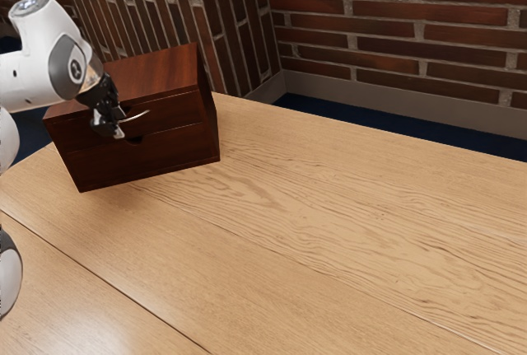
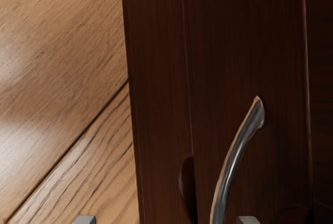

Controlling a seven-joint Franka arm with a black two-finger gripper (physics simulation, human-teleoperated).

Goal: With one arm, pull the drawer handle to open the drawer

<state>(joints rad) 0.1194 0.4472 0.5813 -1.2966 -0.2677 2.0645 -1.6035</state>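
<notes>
Drawer handle (image 2: pixel 237 151) stands between the gripper's (image 1: pixel 115 127) parted fingers (image 2: pixel 84 220) — off-centre, so a lopsided close might slip off its curved bar.

Bench (image 1: pixel 346 231), wood-grained: one; brick walls (image 1: pixel 395 25): two, meeting in a corner beyond the cabinet from the end effector (image 1: pixel 115 124). Cabinet (image 1: pixel 156 71), dark wood: one, just behind the end effector, with two drawers (image 1: pixel 177 108) and one curved metal handle (image 1: pixel 136 114) lying between the end effector's fingers (image 2: pixel 84 219). Arm (image 1: pixel 45 54), white: one, carrying one end effector with two fingers.
</notes>
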